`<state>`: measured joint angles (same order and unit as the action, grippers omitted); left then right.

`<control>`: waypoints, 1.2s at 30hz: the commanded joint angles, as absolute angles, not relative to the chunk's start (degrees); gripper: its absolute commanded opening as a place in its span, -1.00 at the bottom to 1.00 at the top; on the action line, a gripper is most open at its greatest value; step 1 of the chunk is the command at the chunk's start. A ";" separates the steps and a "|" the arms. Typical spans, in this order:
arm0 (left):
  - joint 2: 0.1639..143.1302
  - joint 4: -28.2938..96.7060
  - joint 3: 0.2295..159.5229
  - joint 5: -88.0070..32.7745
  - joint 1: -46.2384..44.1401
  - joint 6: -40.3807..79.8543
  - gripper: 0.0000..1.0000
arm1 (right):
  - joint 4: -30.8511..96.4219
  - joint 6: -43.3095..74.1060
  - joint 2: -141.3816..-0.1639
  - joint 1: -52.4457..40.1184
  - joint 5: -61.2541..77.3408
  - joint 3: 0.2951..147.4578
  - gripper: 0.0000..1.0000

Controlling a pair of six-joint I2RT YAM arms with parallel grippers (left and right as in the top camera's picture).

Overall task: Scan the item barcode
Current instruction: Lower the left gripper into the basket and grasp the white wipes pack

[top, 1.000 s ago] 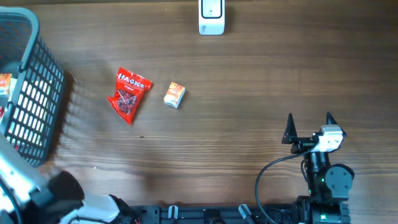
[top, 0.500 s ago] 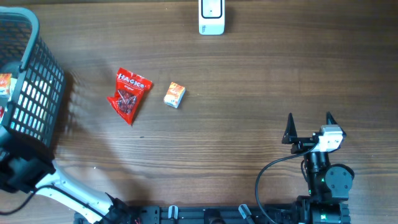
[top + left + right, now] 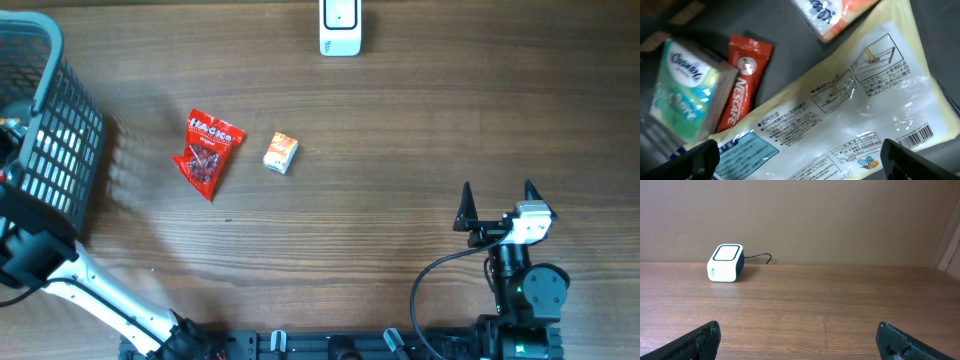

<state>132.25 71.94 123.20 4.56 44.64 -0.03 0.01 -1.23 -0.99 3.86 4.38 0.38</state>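
Jaws spread: left gripper (image 3: 802, 159), right gripper (image 3: 799, 341).
One HACKS bag (image 3: 207, 152) at 9 o'clock of one box (image 3: 281, 153); one NESCAFE sachet (image 3: 742, 82) in basket (image 3: 60, 150).

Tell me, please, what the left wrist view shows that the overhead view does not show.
Only the left wrist view shows the basket's contents: a clear printed packet with its barcode, a red Nescafe stick, a green tissue pack, and the open left tool over them. Only the overhead view shows the red snack bag, the small orange box, the white scanner and the open right tool. Both share the basket: its mesh wall from above, its inside from the wrist.
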 commanded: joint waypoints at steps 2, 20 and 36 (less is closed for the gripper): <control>134.28 71.75 122.78 3.22 44.86 -4.16 1.00 | -0.08 -1.45 -0.54 4.14 3.40 0.30 1.00; 134.93 65.49 116.38 -1.04 44.86 -7.35 1.00 | -0.08 -1.45 -0.54 4.14 3.40 0.30 0.99; 134.91 66.19 114.32 -1.06 44.84 -8.78 -0.34 | -0.08 -1.45 -0.54 4.14 3.40 0.30 1.00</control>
<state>133.71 65.76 115.44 -0.34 44.82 -8.51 0.01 -1.21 -0.99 3.86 4.38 0.38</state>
